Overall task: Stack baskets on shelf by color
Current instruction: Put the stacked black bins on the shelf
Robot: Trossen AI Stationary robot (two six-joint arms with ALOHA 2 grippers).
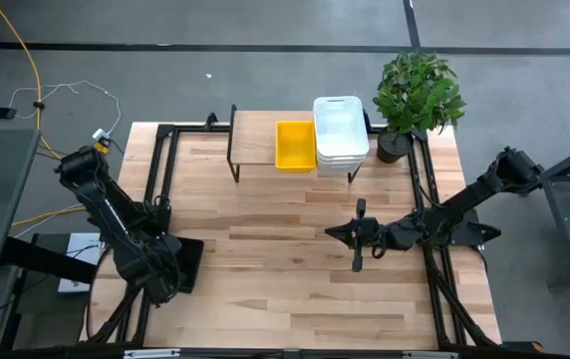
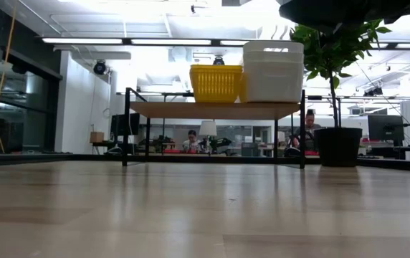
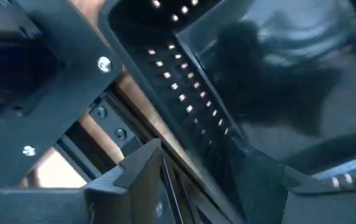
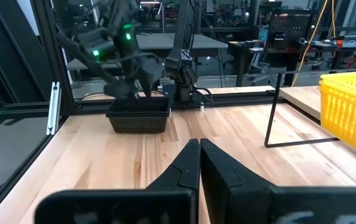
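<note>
A black slotted basket [image 1: 187, 261] [image 4: 137, 117] sits flat on the table near its left near corner. My left gripper [image 1: 160, 271] [image 4: 147, 84] is down at its rim, part open. My right gripper [image 1: 333, 231] [image 4: 200, 155] hovers over the table's middle right, shut and empty, pointing toward the left edge. The shelf [image 1: 260, 140] [image 2: 212, 110] stands at the far edge. A yellow basket [image 1: 295, 147] [image 2: 216, 83] and a stack of white baskets [image 1: 341, 128] [image 2: 273, 70] rest on its top board, side by side. My left gripper is about to grip the black basket by a slotted side wall [image 3: 190, 106] at the rim, coming from above and slanting. One finger [image 3: 134, 177] stands outside the wall; the other side is too dark to make out. The basket's bottom stays on the table.
A potted plant [image 1: 417, 95] [image 2: 337, 143] stands at the far right corner beside the shelf. Black frame rails [image 1: 160, 170] run along the table's left and right edges. The left third of the shelf board is bare. People sit in the room beyond the table.
</note>
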